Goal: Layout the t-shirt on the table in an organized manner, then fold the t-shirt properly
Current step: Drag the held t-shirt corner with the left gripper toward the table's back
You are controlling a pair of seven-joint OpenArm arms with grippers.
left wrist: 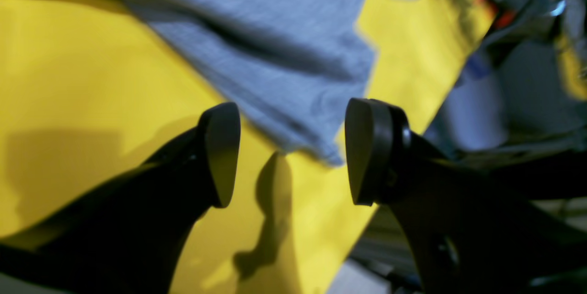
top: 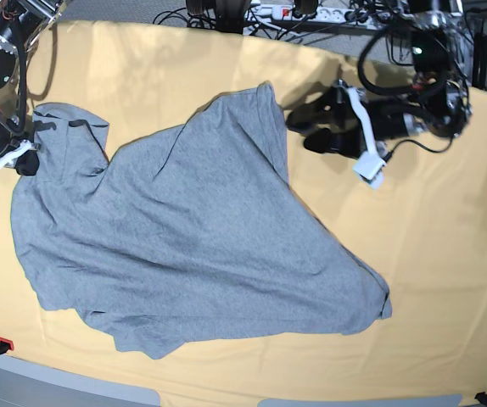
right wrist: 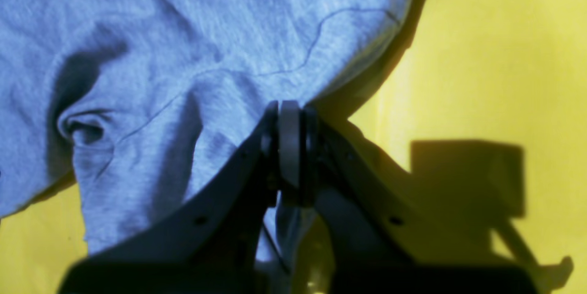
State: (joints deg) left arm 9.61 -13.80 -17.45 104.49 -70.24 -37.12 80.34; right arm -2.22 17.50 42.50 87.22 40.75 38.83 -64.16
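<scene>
Beyond the far edge of the work surface we see a white power strip [top: 299, 12] amid tangled black cables [top: 184, 14] on a grey floor [top: 125, 8]. At the near edge, grey flooring [top: 48, 381] shows again, with a small red object [top: 0, 343], perhaps a clamp, at lower left.

Table [top: 447, 280] with the shirt [top: 184, 246] spread on it

A yellow-orange cloth covers the whole table, with faint creases and arm shadows on it. The grey shirt lies plain side up, rumpled — one corner reaches up to just short of the left pincer [top: 299, 127], an opposite part runs out to the right pincer [top: 30, 161] at the table's far side, and a third tip lies well below the left pincer, nearer the front edge. Around the shirt the cloth is bare — widest beneath and beyond the left pincer.
</scene>
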